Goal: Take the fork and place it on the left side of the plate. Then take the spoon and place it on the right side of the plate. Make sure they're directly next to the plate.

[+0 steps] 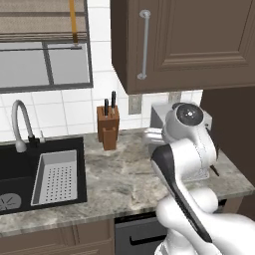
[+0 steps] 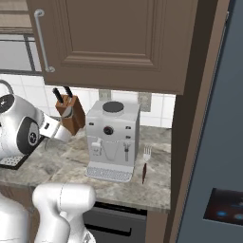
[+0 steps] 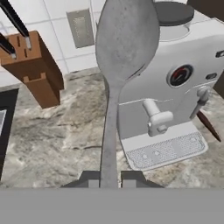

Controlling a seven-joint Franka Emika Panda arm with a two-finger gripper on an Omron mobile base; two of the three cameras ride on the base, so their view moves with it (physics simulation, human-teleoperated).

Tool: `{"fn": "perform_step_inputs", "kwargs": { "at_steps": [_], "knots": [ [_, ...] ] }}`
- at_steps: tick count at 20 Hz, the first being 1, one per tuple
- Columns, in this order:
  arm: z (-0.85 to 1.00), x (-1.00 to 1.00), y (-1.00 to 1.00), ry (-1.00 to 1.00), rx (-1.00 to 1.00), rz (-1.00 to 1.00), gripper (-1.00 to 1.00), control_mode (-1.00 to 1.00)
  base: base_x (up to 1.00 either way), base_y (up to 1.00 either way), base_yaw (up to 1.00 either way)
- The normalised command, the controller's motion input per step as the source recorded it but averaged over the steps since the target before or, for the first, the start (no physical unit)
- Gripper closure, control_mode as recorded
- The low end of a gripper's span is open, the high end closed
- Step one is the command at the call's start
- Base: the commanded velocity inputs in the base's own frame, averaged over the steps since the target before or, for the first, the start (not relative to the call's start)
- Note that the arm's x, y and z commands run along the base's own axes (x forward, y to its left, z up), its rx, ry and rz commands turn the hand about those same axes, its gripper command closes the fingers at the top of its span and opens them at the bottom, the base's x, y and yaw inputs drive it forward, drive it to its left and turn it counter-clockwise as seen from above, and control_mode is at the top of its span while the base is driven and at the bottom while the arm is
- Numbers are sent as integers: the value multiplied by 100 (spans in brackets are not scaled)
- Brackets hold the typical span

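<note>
Marble countertop [image 3: 57, 140] beneath: gripper [image 3: 108, 179] pinching spoon [image 3: 124, 39] left of espresso machine [image 2: 114, 137]; fork [image 2: 145, 163] lying right of machine, knife block [image 1: 108, 127] farther left.

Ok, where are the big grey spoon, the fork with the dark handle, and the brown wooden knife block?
Grey metal spoon [image 3: 124, 41]: hand view, on its bowl.
Dark-handled fork [image 2: 144, 172]: right base view, on its handle.
Brown wooden knife block [image 1: 107, 128]: left base view, on its front.
</note>
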Motion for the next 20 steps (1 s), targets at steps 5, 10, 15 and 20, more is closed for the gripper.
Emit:
{"fn": "perform_step_inputs", "kwargs": {
  "at_steps": [5,10,15,20],
  "knots": [
    [7,-42,-1,2,0,0,100,100,-15,1,0],
    [0,0,0,0,0,0,100,100,-94,18,14],
    [0,0,0,0,0,0,100,100,-97,28,25],
    [0,0,0,0,0,0,100,100,-73,57,40]
  ]
}}
